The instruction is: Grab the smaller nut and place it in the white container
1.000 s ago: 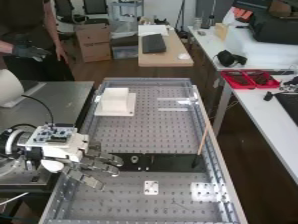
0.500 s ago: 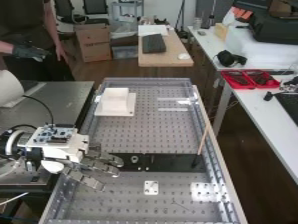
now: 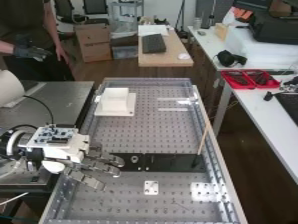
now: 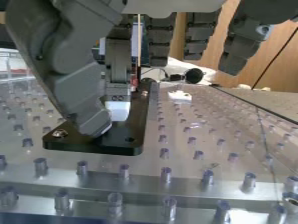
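Dark grey robotic hand [image 3: 83, 177], lower left, has fingers apart; centre it over the black rectangular plate [image 3: 174, 163] before pinching.

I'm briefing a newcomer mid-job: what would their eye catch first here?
Probably the robot's dark grey, many-jointed hand, reaching in from the high view's left, fingers extended. Next, the long flat black plate lying across the pegged grey bench beside it. The bright red plastic trays on the white table at right also stand out.
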Action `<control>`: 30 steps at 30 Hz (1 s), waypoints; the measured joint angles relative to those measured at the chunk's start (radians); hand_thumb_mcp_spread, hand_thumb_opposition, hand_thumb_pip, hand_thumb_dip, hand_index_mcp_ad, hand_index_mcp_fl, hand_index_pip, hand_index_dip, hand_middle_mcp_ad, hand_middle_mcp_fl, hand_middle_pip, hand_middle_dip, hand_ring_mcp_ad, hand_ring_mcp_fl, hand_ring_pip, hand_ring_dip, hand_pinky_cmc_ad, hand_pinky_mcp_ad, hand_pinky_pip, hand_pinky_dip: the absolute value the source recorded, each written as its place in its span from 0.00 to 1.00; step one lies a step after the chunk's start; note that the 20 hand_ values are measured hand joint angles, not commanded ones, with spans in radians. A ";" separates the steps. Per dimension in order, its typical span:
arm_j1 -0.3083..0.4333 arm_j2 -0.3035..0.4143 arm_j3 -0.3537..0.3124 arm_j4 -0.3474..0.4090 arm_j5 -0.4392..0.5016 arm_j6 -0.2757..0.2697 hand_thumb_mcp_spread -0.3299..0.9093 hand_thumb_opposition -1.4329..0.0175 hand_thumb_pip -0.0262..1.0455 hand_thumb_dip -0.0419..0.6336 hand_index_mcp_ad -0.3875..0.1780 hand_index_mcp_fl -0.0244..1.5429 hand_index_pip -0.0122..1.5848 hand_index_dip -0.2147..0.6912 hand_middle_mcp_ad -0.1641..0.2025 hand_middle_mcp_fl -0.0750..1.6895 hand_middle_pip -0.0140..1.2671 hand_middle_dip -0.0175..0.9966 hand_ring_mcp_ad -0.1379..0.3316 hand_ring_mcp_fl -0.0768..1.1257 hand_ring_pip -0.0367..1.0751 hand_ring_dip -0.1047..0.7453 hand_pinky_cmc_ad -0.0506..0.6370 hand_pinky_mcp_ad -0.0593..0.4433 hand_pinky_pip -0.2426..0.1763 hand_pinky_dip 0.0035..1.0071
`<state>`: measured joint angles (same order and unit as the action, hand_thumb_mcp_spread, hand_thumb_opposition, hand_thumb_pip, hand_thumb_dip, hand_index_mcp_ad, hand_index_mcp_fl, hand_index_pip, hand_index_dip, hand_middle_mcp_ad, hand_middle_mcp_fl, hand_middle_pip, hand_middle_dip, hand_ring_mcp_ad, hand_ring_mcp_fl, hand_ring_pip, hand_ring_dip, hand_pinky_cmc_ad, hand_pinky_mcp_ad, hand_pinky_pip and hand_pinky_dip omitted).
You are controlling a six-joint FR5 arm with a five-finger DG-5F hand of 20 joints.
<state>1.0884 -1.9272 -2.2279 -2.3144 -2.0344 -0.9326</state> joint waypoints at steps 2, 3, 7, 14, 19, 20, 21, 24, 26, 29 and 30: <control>0.001 -0.001 0.000 0.001 0.000 0.001 0.57 0.41 0.73 0.39 0.41 0.10 0.98 0.43 0.62 0.04 0.11 0.25 0.60 0.06 0.09 0.24 0.65 0.71 0.40 0.17; 0.001 -0.001 0.001 0.001 0.000 0.001 0.57 0.41 0.73 0.39 0.41 0.10 0.98 0.43 0.62 0.04 0.11 0.25 0.60 0.06 0.09 0.24 0.65 0.71 0.40 0.17; 0.001 -0.001 0.001 0.000 -0.002 0.001 0.57 0.41 0.73 0.39 0.41 0.11 0.98 0.43 0.62 0.04 0.11 0.25 0.60 0.06 0.09 0.24 0.65 0.71 0.40 0.17; 0.001 0.001 0.001 0.000 -0.004 0.003 0.57 0.41 0.72 0.39 0.41 0.12 0.98 0.43 0.61 0.04 0.11 0.25 0.60 0.06 0.09 0.24 0.65 0.70 0.40 0.17; 0.003 0.003 0.002 -0.001 -0.003 0.005 0.58 0.40 0.72 0.39 0.41 0.13 0.98 0.43 0.61 0.04 0.11 0.25 0.60 0.06 0.09 0.24 0.65 0.70 0.40 0.17; 0.003 0.003 0.003 -0.002 -0.002 0.005 0.58 0.40 0.72 0.39 0.41 0.13 0.98 0.43 0.61 0.04 0.11 0.25 0.60 0.06 0.09 0.24 0.65 0.70 0.40 0.17; 0.003 0.003 0.003 -0.003 -0.002 0.005 0.58 0.40 0.72 0.39 0.41 0.13 0.98 0.43 0.61 0.04 0.11 0.25 0.60 0.06 0.09 0.24 0.65 0.70 0.40 0.17; 0.003 0.003 0.004 -0.005 -0.001 0.005 0.58 0.40 0.72 0.39 0.41 0.13 0.98 0.43 0.62 0.04 0.11 0.25 0.60 0.06 0.09 0.24 0.65 0.70 0.40 0.17; 0.003 0.003 0.005 -0.004 -0.002 0.005 0.58 0.40 0.72 0.39 0.41 0.13 0.98 0.43 0.62 0.04 0.11 0.25 0.60 0.06 0.09 0.24 0.65 0.70 0.40 0.17; 0.003 0.004 0.006 -0.005 -0.004 0.005 0.58 0.40 0.72 0.39 0.41 0.13 0.98 0.43 0.62 0.04 0.11 0.25 0.60 0.06 0.10 0.24 0.65 0.70 0.40 0.17; 0.003 0.005 0.006 -0.005 -0.004 0.005 0.58 0.40 0.72 0.39 0.41 0.13 0.98 0.43 0.62 0.04 0.11 0.25 0.60 0.06 0.10 0.24 0.65 0.70 0.40 0.17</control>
<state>1.0918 -1.9226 -2.2218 -2.3198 -2.0388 -0.9274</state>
